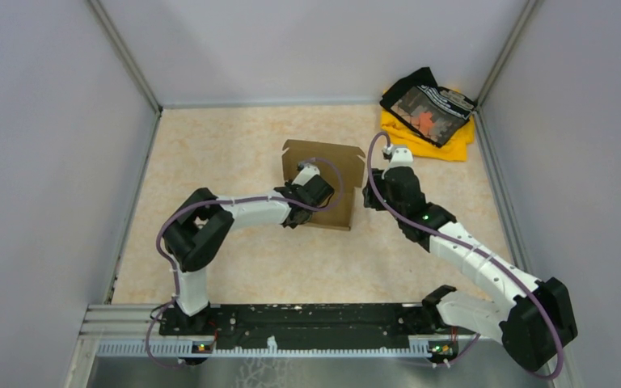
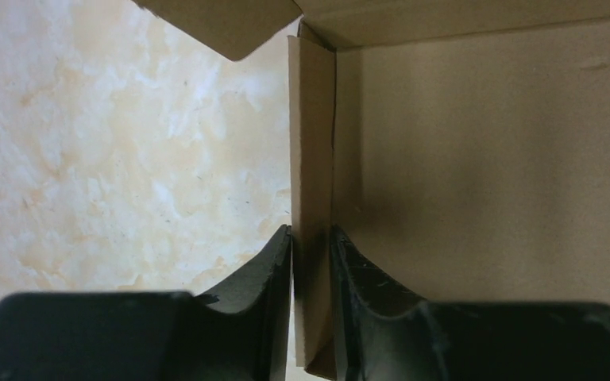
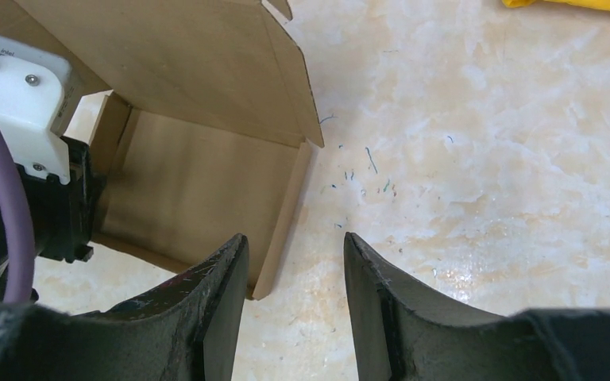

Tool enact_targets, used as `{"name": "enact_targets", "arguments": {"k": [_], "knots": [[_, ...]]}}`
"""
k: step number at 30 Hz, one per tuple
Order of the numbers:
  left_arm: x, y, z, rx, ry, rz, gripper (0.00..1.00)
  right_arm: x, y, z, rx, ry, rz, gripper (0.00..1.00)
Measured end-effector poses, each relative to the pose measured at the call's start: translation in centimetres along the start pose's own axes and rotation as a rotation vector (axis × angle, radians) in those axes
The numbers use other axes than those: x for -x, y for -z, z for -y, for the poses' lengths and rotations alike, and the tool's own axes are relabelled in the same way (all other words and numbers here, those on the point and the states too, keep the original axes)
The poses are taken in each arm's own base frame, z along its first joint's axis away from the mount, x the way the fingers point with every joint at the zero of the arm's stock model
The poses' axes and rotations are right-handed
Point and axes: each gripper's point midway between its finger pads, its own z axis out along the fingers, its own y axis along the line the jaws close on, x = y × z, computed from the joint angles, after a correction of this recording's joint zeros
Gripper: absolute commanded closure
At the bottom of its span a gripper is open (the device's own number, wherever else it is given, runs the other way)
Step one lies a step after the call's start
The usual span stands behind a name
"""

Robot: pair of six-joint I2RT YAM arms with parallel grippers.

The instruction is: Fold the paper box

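The brown paper box (image 1: 341, 171) lies partly folded in the middle of the table, its back panel raised. My left gripper (image 1: 314, 182) reaches into it from the left and is shut on the box's upright left side wall (image 2: 312, 159); its black fingers (image 2: 270, 270) pinch the wall on both sides. My right gripper (image 1: 376, 184) is open and empty, hovering just right of the box. In the right wrist view the box's right side wall (image 3: 286, 214) stands just ahead of the left finger (image 3: 222, 278), apart from it, and the left arm's wrist (image 3: 24, 87) shows at the box's left side wall.
A yellow and black cloth pile (image 1: 428, 113) lies at the back right corner; its yellow edge shows in the right wrist view (image 3: 580, 5). Grey walls enclose the marbled table (image 1: 210, 153) on three sides. The black base rail (image 1: 307, 323) runs along the near edge.
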Motion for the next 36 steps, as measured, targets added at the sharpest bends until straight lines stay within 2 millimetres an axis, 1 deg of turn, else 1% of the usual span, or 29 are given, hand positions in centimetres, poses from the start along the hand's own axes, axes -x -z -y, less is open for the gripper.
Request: {"name": "enact_targets", "arguments": {"k": [4,11,15,19,22,24,26,31,36], "knots": [[-0.3,-0.4,0.3,-0.02,-0.013,0.01,0.66,0.0,0.0,0.0,0.0,0.0,0.0,0.53],[0.3,-0.5,0.8,-0.063,0.004,0.039,0.65,0.0,0.0,-0.2,0.011,0.0,-0.004,0.53],[0.3,0.0,0.5,-0.106,0.022,0.053,0.6,-0.1,0.0,-0.2,0.015,0.0,-0.005,0.52],[1.5,1.1,-0.1,-0.165,0.066,0.095,0.55,-0.1,0.0,-0.4,0.022,0.0,-0.007,0.52],[3.1,2.0,-0.6,-0.207,0.118,0.138,0.54,-0.2,0.0,-0.5,0.029,0.0,-0.01,0.53],[4.0,2.2,-1.1,-0.223,0.15,0.161,0.55,-0.3,-0.1,-0.6,0.032,0.002,-0.016,0.52],[4.5,2.1,-1.2,-0.235,0.171,0.17,0.55,-0.4,-0.2,-0.6,0.033,0.002,-0.02,0.52],[4.3,1.4,-1.1,-0.25,0.172,0.154,0.56,-0.4,-0.2,-0.6,0.036,0.004,-0.021,0.52],[3.1,0.6,-0.2,-0.263,0.145,0.12,0.57,-0.6,-0.3,-0.6,0.033,0.006,-0.028,0.52]]}}
